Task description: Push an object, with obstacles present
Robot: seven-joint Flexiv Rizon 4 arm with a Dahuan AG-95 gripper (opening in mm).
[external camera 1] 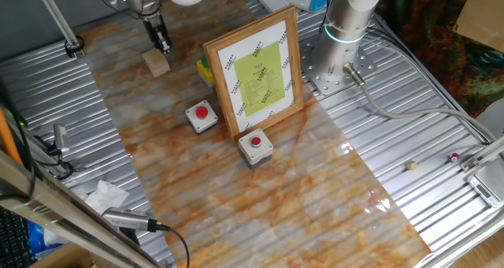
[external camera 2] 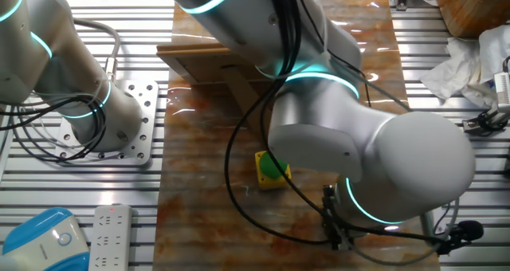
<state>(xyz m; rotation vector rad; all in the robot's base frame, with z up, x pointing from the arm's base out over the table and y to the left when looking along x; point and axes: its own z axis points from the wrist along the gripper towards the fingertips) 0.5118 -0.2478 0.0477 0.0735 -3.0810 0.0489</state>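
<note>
Nearest the lens in one fixed view, a crumpled white tissue [external camera 1: 104, 195] and a silver cylindrical tool w/ black cable [external camera 1: 126, 219] lay at lower left, off the marbled orange-tan mat [external camera 1: 260, 205].

The small plain light-tan wooden cube [external camera 1: 156, 62] sat upper left of frame, on the mat. The black two-finger gripper [external camera 1: 161, 39] hung just above and behind it, near or touching; can't tell which. Fingers looked close together w/ nothing between them, but how far open is unclear. In the other fixed view the arm's bulk hid the cube but not the claw.

Obstacles: grey square box w/ round red button [external camera 1: 201, 116] centre-left, a second grey button box [external camera 1: 256, 146] lower, at the foot of the large wood-framed picture w/ yellow-green sheet [external camera 1: 257, 71] standing upright at centre. A yellow-and-green block [external camera 2: 272, 169] sat behind the frame.

Judgement: push not yet far along. To do it well, keep the fingertips low on the cube's far face, centred so it doesn't spin off, and steer down the open left strip of mat, well apart from the nearer button box and the frame edge.
</note>
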